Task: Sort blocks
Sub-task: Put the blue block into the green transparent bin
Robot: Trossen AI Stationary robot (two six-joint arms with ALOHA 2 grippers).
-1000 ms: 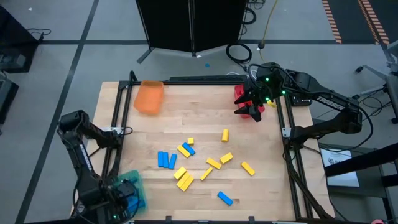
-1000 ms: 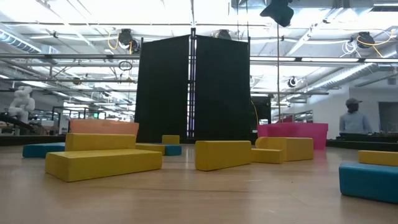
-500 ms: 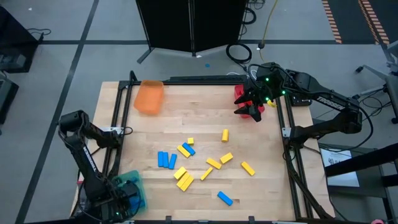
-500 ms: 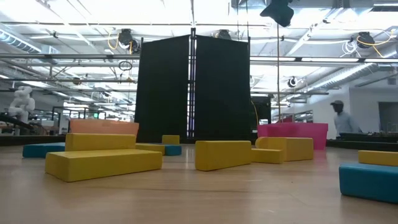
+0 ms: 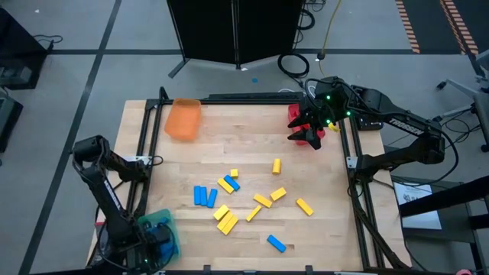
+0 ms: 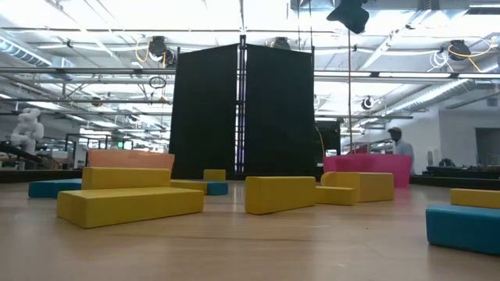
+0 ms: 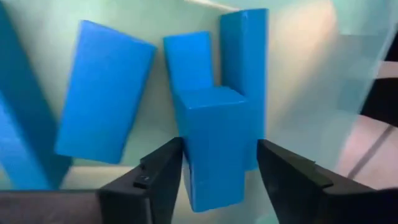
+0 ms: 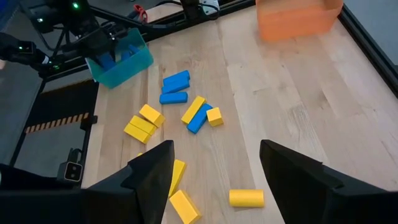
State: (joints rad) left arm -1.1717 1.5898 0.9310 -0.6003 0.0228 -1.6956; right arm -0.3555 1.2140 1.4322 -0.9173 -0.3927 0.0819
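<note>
My left gripper points down into the green tray at the table's near left corner. Its fingers stand open on either side of a blue block, which lies on other blue blocks on the tray floor. Several yellow and blue blocks lie loose on the middle of the wooden table. My right gripper hangs open and empty, high over the far right, beside the red tray. My left gripper comes from above, with one finger and the other beside the blue block's two long sides. I cannot tell whether they touch it. The block's far end rests among the other blue blocks in the tray.
An orange tray stands at the far left of the table. A black metal frame runs along the table's edges. A lone blue block lies near the front edge. Behind the table a person shows beyond the red tray.
My left arm has sunk a little, lowering its gripper into the green tray. My right arm has kept still. The person in the room behind has walked toward the left of the low view.
</note>
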